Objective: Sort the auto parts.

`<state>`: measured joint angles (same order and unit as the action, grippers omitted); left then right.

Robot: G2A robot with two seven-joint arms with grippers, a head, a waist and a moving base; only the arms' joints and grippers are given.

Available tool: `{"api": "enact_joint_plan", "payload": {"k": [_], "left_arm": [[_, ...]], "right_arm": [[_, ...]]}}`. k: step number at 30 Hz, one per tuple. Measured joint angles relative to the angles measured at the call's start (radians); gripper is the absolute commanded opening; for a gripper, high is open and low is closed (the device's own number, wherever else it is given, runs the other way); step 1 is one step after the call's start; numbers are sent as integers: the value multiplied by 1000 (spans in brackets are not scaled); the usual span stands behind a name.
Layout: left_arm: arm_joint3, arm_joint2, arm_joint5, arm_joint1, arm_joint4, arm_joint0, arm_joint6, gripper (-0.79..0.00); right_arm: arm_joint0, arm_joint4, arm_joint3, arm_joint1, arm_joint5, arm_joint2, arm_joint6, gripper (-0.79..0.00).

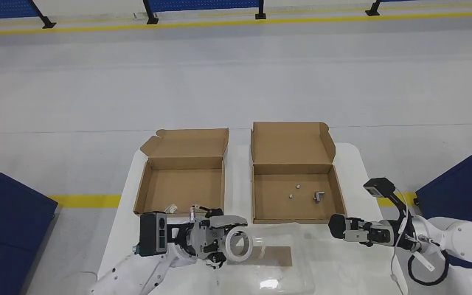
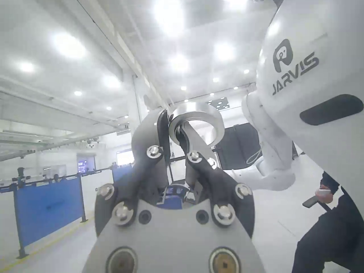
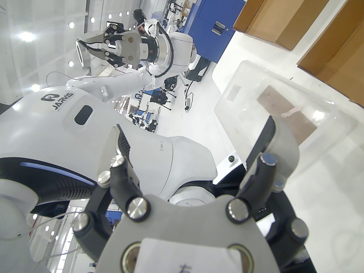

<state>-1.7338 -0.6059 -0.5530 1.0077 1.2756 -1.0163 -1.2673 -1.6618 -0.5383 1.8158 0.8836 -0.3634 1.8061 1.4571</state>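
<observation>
- Metal is what the left gripper (image 2: 174,127) is clamped on: a silver ring (image 2: 199,120). In the left wrist view, one finger is seen inside the hole and the other pressed against the outer wall.
- That two-sided grip cannot be made out from the top view. There the ring (image 1: 238,243) is seen at the tip of the left gripper (image 1: 221,247), over the near part of the table (image 1: 240,184).
- A clear plastic bin (image 1: 299,247) is seen just beside the held ring, between the two grippers.
- The right gripper (image 3: 196,140) is shown in its own wrist view with its fingers spread wide and nothing held between them. The bin (image 3: 247,86) lies just beyond its fingertips.
- The same view takes in the left gripper (image 3: 85,48) farther off, from the side, with the ring (image 3: 82,52) at its tip.
- Two open boxes are counted in the top view: a first cardboard box (image 1: 184,184) ahead of the left gripper and a second cardboard box (image 1: 276,184) ahead of the right gripper (image 1: 333,225).
- One ring and one bin are counted.
- Three small parts (image 1: 318,195) are counted on the floor of the second cardboard box, well apart from both grippers and too small to identify.
</observation>
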Motion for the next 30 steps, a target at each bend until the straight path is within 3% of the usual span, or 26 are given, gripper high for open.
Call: {"api": "enact_joint_plan", "payload": {"k": [16,22,30], "left_arm": [[-32,-27,12,6,-53,-18,39,-785],[-68,-68,-8,20,-114,-21,35,-785],[-115,-63,-20,53,-203,-20,20,-785]], "right_arm": [[0,0,0,0,0,0,0,0],[0,0,0,0,0,0,0,0],[0,0,0,0,0,0,0,0]]}}
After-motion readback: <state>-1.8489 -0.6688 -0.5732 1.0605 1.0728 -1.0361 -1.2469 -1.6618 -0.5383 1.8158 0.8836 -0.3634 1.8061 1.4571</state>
